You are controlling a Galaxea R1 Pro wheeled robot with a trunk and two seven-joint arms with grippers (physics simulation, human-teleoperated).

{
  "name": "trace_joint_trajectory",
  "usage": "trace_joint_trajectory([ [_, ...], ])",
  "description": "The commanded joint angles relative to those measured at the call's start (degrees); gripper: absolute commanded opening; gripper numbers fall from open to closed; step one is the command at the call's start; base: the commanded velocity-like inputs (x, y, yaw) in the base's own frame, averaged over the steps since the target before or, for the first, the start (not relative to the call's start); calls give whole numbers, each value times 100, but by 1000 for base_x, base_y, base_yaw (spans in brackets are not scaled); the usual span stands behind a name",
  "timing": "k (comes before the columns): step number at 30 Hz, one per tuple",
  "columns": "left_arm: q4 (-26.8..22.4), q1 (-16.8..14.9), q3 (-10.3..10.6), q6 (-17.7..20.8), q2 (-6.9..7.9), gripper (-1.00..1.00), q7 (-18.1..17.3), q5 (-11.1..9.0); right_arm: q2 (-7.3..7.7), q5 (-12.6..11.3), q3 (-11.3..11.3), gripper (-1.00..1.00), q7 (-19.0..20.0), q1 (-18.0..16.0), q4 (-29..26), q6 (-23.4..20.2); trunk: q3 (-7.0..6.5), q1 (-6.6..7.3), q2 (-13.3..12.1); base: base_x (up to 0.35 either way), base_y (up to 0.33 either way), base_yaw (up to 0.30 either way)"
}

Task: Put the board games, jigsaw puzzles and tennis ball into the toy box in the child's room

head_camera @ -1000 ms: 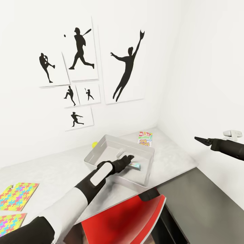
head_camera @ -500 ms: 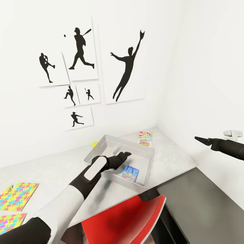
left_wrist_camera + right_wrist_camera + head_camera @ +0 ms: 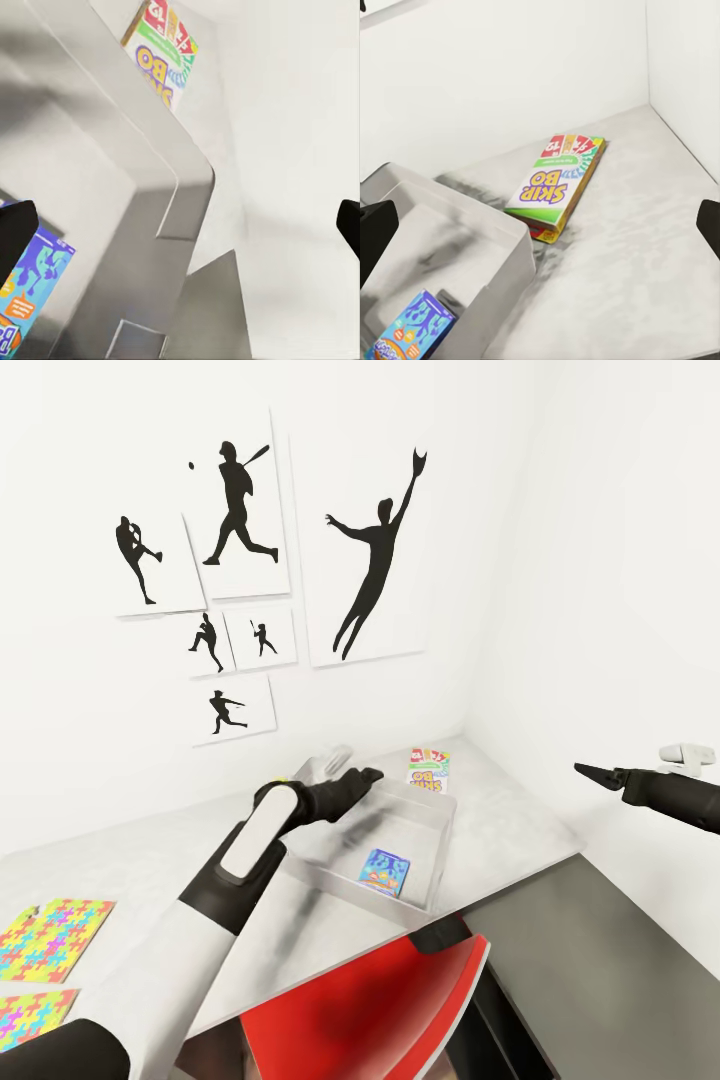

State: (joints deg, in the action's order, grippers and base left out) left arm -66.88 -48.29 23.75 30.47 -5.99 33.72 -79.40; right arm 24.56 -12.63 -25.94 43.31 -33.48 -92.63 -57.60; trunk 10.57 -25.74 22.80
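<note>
Toy box [image 3: 430, 835] sits on the grey table [image 3: 520, 810] with the small blue board game [image 3: 385, 872] lying inside it. Left claw [image 3: 362, 777] hangs spread and empty above the box's far rim. SKIP-BO box [image 3: 556, 184] lies just beyond. Right claw [image 3: 590, 771] hovers off to the side, spread, holding nothing.

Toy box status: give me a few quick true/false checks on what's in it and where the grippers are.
1. The blue board game lies inside the toy box. True.
2. The SKIP-BO box is in the toy box. False: it lies on the table beside it.
3. The left gripper grips the blue game. False: it is open above the box.
4. The jigsaw puzzles lie on the table. True.
5. The right gripper holds the ball. False: it is empty.
</note>
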Motion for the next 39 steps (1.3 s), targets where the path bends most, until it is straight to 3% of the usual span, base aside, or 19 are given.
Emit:
trace_joint_trajectory([
  [1, -131, -25, 3, 6, 0, 100, 27, -21, 2, 7, -3, 100, 27, -5, -1, -14, 12, -4, 12, 0, 0, 0],
  [4, -264, -83, 6, 30, 6, 100, 38, 37, 4, 6, 0, 100, 28, -6, -1, -3, 12, -4, 12, 0, 0, 0],
  [10, -258, -679, -36, 794, 151, 100, 455, 59, 4, 6, -8, 100, 28, -27, -1, -38, 12, -4, 12, 0, 0, 0],
  [15, -215, -849, -650, 1042, 166, 100, 568, 31, 5, 6, -52, 100, 28, -30, -1, -58, 19, -4, 12, 0, 0, -46],
  [19, -216, -880, -808, 1086, 132, 100, 738, 52, 3, 6, -90, 100, 28, -28, -1, -65, 37, -4, 12, 0, 0, -171],
  [22, -256, -887, -830, 1099, 109, 100, 1028, 13, 4, 6, -100, 100, 28, -28, -1, -66, 44, -4, 12, 0, 0, -94],
  [27, -283, -855, -868, 1099, 112, 100, 1169, -23, 1, 6, -103, 100, 28, -20, -1, -59, 48, -4, 12, 0, 0, -29],
  [39, -304, -843, -866, 1084, 87, 100, 1199, -32, -4, 6, -189, 100, 33, -10, -1, -60, 45, -4, 12, 19, 31, -43],
])
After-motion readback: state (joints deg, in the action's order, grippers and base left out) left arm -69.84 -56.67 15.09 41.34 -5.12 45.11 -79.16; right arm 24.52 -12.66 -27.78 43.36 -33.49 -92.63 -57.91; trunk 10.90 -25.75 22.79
